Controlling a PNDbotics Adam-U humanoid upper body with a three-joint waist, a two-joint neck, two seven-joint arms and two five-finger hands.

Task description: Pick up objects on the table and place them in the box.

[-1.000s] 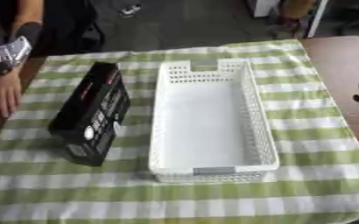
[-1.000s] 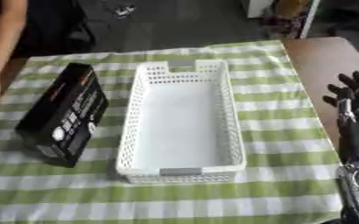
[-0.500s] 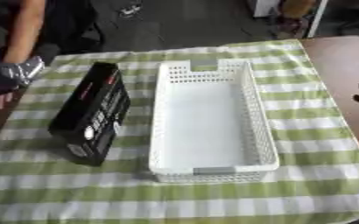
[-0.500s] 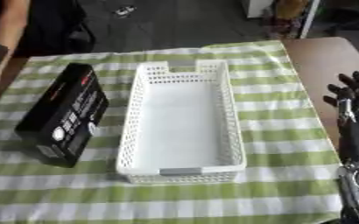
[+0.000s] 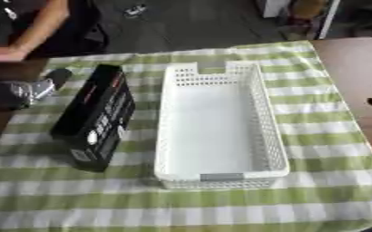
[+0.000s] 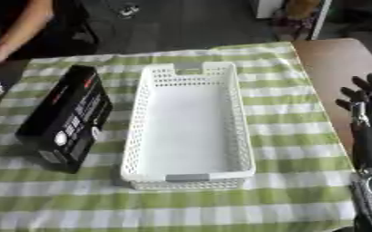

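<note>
White perforated box (image 5: 221,131) standing lengthwise on green checked cloth (image 5: 316,136), nothing inside. Black carton (image 5: 98,118) just left of box, standing on its long edge. Right hand (image 6: 364,102) well right of box, fingers straight and spread, holding nothing. Left hand (image 5: 18,93) left of carton, grip indiscernible.

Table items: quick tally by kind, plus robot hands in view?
Black rectangular cardboard box with white print: 1
White perforated plastic basket: 1
Green-and-white checked tablecloth: 1
Robot hands: 2, left hand at the left edge, right hand at the right edge, fingers straight
Total: 5
</note>
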